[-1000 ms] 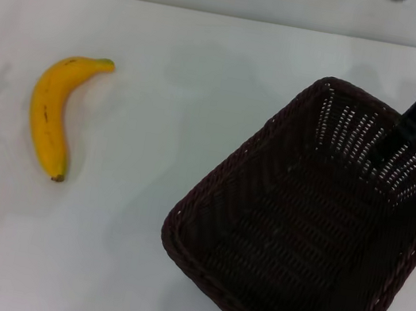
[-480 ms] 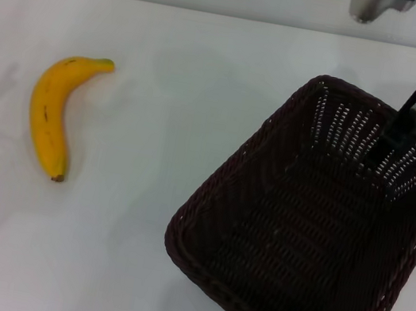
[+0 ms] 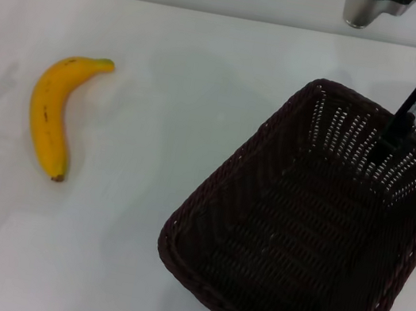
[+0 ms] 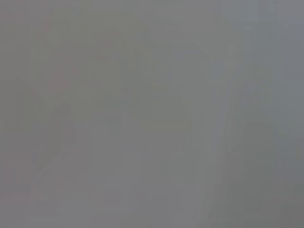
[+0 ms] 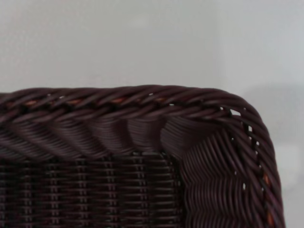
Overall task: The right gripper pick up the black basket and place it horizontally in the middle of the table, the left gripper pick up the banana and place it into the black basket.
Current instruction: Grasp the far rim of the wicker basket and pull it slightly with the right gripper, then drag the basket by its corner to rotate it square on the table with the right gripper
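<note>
Since a moment ago, our right gripper (image 3: 391, 143) has swung the basket's (image 3: 289, 242) near corner leftward. It is at the far rim; how wide it is open we cannot tell. Well left of it lies the banana (image 3: 48, 111), on the table (image 3: 173, 77).

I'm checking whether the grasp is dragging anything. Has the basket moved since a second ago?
Yes. Against the unmoved banana, the basket has turned slightly: its near-left corner swung a little toward the banana, while the right end effector is at its far wall.
</note>
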Controlling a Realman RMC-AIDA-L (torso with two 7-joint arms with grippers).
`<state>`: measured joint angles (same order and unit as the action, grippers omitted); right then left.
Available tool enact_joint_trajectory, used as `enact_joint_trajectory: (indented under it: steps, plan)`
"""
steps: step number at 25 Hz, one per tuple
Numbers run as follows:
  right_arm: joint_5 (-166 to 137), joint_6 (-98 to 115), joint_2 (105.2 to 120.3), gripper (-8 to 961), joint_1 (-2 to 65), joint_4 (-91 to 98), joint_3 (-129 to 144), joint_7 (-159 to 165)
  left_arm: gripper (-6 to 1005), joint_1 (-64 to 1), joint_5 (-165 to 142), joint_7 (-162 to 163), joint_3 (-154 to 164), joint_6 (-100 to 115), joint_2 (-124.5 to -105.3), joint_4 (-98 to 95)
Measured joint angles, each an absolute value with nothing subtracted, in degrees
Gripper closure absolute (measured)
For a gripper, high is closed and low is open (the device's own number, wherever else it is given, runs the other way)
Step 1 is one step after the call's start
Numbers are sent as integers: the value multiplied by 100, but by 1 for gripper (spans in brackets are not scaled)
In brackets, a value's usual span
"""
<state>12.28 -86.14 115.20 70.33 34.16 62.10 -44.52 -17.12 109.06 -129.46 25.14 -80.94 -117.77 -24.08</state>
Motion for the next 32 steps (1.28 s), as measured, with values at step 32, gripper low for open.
enact_joint_trajectory:
  steps: [32]
  plan:
    - [1725, -9162, 11239, 788, 6609, 4220, 4810, -796, 127, -1759, 10972, -13536, 2456, -7761, -11515, -2662]
